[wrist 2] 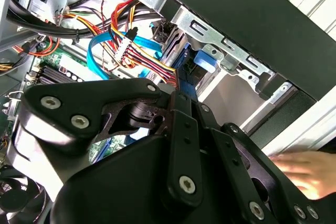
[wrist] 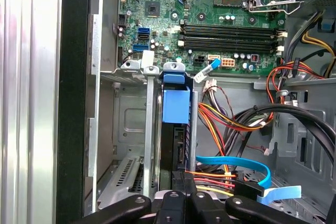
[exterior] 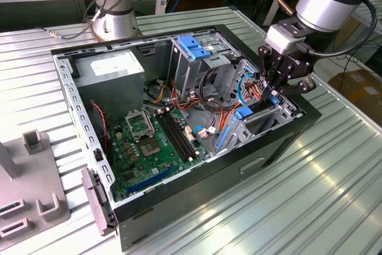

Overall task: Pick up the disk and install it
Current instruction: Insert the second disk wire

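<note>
disk [wrist: 177, 145] stands on edge in a slot of the metal bay [wrist: 149, 129] at the front corner of the open computer case [exterior: 280, 141], about two o'clock from the motherboard [exterior: 152, 141] in the exterior view. in the first wrist view it shows as a narrow dark edge with a connector strip, capped by a blue plastic rail [wrist: 175, 103] whose tab points toward the motherboard. in the second wrist view the blue rail [wrist 2: 206, 59] sits between the silver bay plates. the label face is hidden.

gripper [exterior: 276, 91] hangs straight over that slot, black fingers [wrist: 173, 203] pointing down. in the first wrist view the finger bases lie close together right over the disk's edge, shut too far to be clamping it, but the tips are out of sight, so whether they touch the disk cannot be told.

a bundle of red, yellow and orange wires [wrist: 226, 119] and a flat blue cable [wrist: 247, 169] lie just beside the disk, at three o'clock of it in the first wrist view. a person's hand [wrist 2: 307, 171] rests on the ribbed table [exterior: 310, 195] outside the case wall.
</note>
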`<state>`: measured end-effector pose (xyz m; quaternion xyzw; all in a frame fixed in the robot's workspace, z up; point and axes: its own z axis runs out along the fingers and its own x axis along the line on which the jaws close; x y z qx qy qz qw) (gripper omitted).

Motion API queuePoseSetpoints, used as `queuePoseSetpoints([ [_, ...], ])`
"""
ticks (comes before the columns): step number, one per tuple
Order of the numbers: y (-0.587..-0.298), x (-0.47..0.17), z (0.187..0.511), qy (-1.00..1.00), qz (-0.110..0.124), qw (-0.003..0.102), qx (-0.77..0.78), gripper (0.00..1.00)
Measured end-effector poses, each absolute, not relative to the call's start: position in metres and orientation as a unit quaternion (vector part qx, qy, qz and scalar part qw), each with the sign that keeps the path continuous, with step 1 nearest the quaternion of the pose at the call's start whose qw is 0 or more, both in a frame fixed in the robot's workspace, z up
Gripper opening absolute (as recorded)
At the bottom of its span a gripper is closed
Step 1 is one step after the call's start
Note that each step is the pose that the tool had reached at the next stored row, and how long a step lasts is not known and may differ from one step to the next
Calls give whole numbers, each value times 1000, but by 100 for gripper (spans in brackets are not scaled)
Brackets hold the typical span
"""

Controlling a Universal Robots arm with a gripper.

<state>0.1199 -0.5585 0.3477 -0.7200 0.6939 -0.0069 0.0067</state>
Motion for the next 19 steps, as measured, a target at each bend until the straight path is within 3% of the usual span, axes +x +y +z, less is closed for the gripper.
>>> queuePoseSetpoints([
  [19,-556,120,379,694,-6,6,-720,11],
])
